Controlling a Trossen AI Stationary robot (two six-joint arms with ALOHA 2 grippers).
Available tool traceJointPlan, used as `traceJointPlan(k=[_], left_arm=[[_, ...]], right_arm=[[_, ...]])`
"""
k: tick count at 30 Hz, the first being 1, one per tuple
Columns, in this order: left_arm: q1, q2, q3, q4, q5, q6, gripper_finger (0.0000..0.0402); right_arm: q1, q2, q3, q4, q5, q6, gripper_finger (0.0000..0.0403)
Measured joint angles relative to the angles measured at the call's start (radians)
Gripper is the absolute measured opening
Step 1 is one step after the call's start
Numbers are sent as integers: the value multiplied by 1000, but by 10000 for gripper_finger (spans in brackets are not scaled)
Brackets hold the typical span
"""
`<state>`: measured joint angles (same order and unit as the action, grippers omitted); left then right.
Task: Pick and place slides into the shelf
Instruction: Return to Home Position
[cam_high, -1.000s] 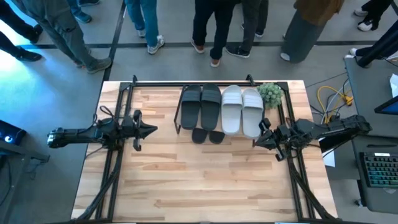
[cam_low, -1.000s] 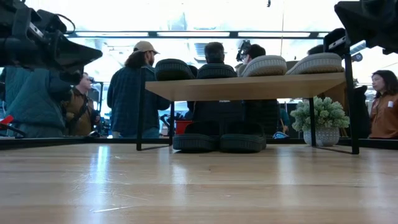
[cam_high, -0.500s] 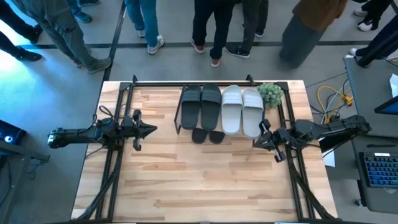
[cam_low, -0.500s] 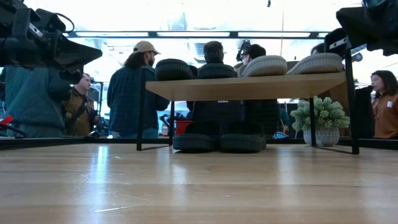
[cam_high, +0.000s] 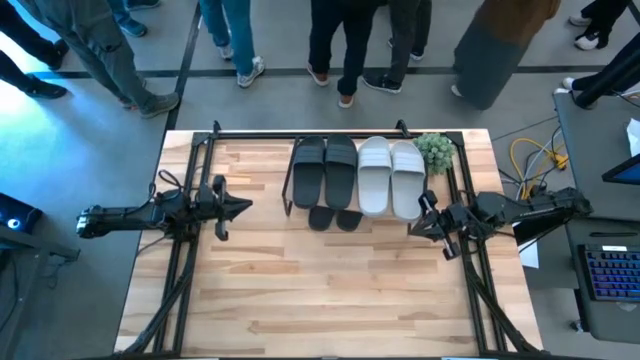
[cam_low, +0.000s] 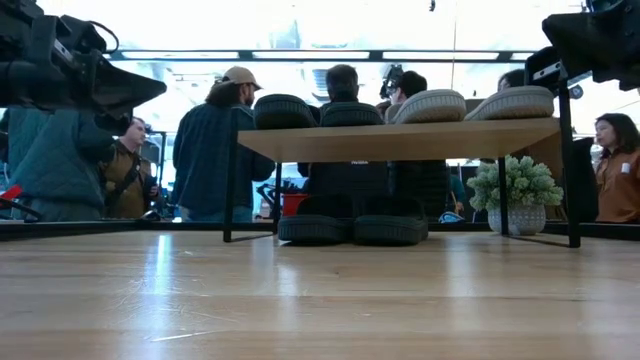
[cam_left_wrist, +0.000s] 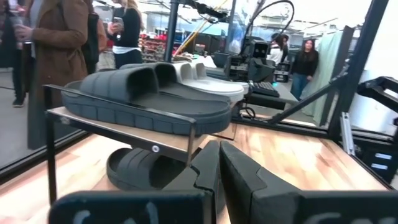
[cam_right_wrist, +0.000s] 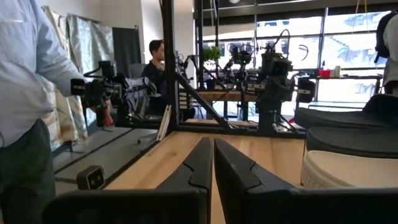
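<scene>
**Shelf Stocked With Six Slides; Both Grippers Closed and Empty**

Found the shelf (cam_low: 400, 141) at the far middle of the table (cam_high: 320, 300), a light wood board on thin black legs.

Counted four slides in a row on the board, listed from the left arm's side:
- slide 1 (cam_high: 308, 172), black
- slide 2 (cam_high: 340, 168), black, touching slide 1
- slide 3 (cam_high: 373, 176), pale grey-white, just beside slide 2
- slide 4 (cam_high: 406, 180), pale grey-white, touching slide 3

Counted two more under the board, on the tabletop: slide 5 (cam_high: 320, 217) and slide 6 (cam_high: 347, 219). Recorded both as black, side by side beneath slides 1 and 2, with rounded ends poking out past the board's near edge in the high view.

Logged the left gripper (cam_high: 247, 208) above the table's left part, well apart from the shelf and pointed toward it. Saw its fingers (cam_left_wrist: 242, 174) pressed together with nothing between them.

Logged the right gripper (cam_high: 411, 229) raised near the shelf's near right corner, close to slide 4. Could not tell from the high view whether it touched. Saw its fingers (cam_right_wrist: 202, 165) likewise closed on nothing.

Noted a small potted plant (cam_high: 435, 150) at the shelf's right end, toward the table's far right corner. Noted several people (cam_high: 345, 40) standing beyond the far edge.
</scene>
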<state>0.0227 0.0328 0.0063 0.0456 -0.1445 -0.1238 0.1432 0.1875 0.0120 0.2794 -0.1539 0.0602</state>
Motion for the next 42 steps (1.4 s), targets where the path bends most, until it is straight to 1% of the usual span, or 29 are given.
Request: traceJointPlan(k=[5,8,12,14,19,25,28,33,36,38,42], left_arm=[[0,-2,0,7,-29,0,0],[0,-1,0,50,-29,0,0],[0,1,-1,62,-29,0,0],[0,1,-1,63,-29,0,0],[0,3,-1,62,-30,0,0],[0,6,-1,60,-46,0,0],[0,6,-2,60,-46,0,0],[0,6,-2,60,-46,0,0],[0,6,-2,60,-45,0,0],[0,7,-2,59,-45,0,0],[0,7,-2,59,-44,0,0]], right_arm=[[-1,-2,1,7,1,28,9],[-13,-32,-1,-13,-1,37,9],[-57,-57,0,-42,38,31,9],[-78,-64,-1,-53,18,0,9],[-132,-85,-1,-76,-1,0,9],[-137,-89,0,-70,-4,44,9],[-137,-89,-2,-67,-4,17,9],[-137,-85,-6,-23,9,-101,9],[-137,-86,-6,2,8,-118,9],[-137,-85,-6,0,7,-105,9],[-137,-86,-5,7,2,2,9]])
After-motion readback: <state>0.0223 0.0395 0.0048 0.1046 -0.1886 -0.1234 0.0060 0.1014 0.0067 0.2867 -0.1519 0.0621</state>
